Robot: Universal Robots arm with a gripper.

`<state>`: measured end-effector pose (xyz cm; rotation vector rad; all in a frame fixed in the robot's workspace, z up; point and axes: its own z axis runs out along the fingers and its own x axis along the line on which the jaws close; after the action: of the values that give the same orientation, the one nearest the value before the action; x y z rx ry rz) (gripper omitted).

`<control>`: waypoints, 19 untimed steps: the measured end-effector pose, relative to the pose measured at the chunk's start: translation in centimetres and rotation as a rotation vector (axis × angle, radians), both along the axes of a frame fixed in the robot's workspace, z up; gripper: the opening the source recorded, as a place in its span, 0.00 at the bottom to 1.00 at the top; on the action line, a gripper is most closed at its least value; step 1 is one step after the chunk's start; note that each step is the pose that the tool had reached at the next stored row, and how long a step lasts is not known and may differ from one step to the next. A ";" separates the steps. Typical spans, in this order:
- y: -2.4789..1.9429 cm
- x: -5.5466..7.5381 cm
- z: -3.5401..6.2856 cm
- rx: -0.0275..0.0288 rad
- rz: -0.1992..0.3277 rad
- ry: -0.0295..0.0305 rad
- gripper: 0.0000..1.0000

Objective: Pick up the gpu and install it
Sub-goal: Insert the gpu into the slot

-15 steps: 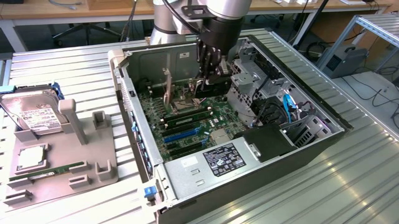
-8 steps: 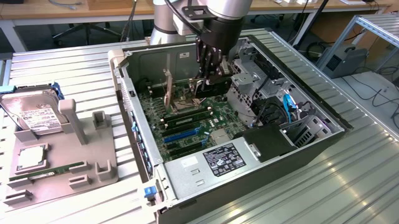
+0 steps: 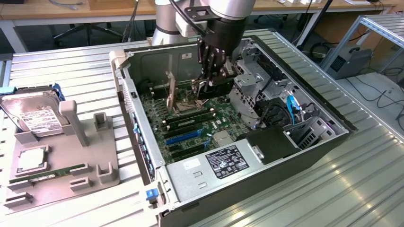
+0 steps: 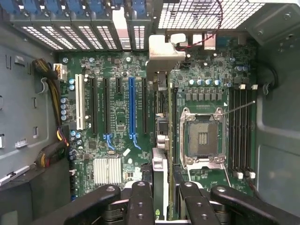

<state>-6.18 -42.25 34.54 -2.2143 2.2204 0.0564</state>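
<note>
My gripper (image 3: 211, 82) reaches down into the open computer case (image 3: 136, 109), over the motherboard. It is shut on the gpu (image 3: 211, 91), which hangs as a dark card below the fingers. In the wrist view the gpu (image 4: 160, 173) appears edge-on between the black fingers (image 4: 140, 197), upright and thin, with my gripper (image 4: 161, 199) around it. Its silver bracket (image 4: 161, 58) points toward the case's rear slot openings. The card sits above the board, between the blue expansion slot (image 4: 131, 110) and the empty CPU socket (image 4: 201, 138). Whether its lower edge touches a slot is hidden.
On the exterior view's left, a grey fixture (image 3: 94, 161) carries a hard drive (image 3: 35, 118), a CPU (image 3: 31, 161) and a green RAM stick (image 3: 47, 174). Inside the case are the power supply (image 3: 227, 161), a drive cage (image 3: 252, 75) and cables (image 3: 290, 106).
</note>
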 end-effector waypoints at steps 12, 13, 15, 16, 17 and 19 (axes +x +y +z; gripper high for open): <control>-0.06 0.0 0.00 0.0000 0.037 0.0000 0.27; -0.11 0.0 0.00 0.0000 0.037 0.0001 0.27; -0.28 0.0 0.00 0.0000 0.037 0.0000 0.27; -0.34 0.0 -0.01 0.0001 0.037 0.0000 0.27; -0.42 0.0 0.00 0.0000 0.037 0.0000 0.27; -0.56 0.0 0.00 0.0001 0.037 0.0000 0.27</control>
<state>-6.18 -42.81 34.54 -2.2552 2.1797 0.0567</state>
